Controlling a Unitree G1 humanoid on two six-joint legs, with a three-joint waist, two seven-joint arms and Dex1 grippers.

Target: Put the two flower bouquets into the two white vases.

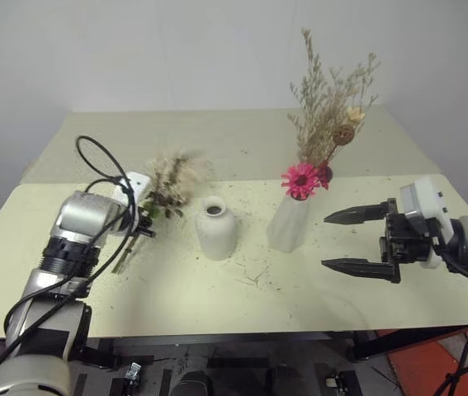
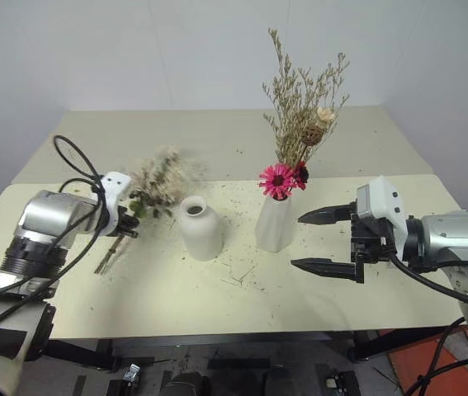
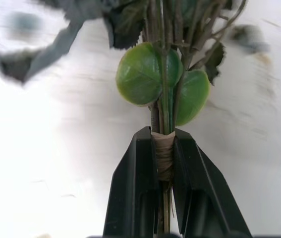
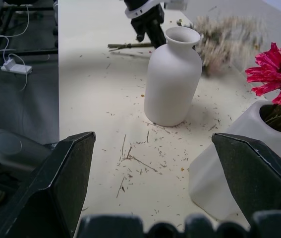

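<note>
The left gripper (image 3: 165, 148) has its fingers pinching the taped stems of the second bouquet (image 1: 167, 183), the one with cream grasses and green leaves, just under two round leaves. That bunch sits off at nine o'clock from the squat vase (image 1: 216, 228), its fluffy heads tilted up toward the far side of the worktop (image 1: 217, 297) and its stem ends trailing down toward the near edge. The squat vase stands upright and empty near the middle of the worktop, with bare surface all round it, littered with dry crumbs and bits of stalk. At three o'clock from it, close but apart, stands the slanted taller vase (image 1: 289, 221), already carrying the beige bouquet (image 1: 326, 107) with the magenta daisy (image 1: 300, 179) drooping over its rim. Further out at three o'clock the right gripper (image 1: 354, 241) hangs above the worktop, fingers spread wide and holding nothing, tips aimed toward the slanted vase with a clear gap between. The near edge lies well in front of both vases, and the far half of the worktop stays open up to the wall.
</note>
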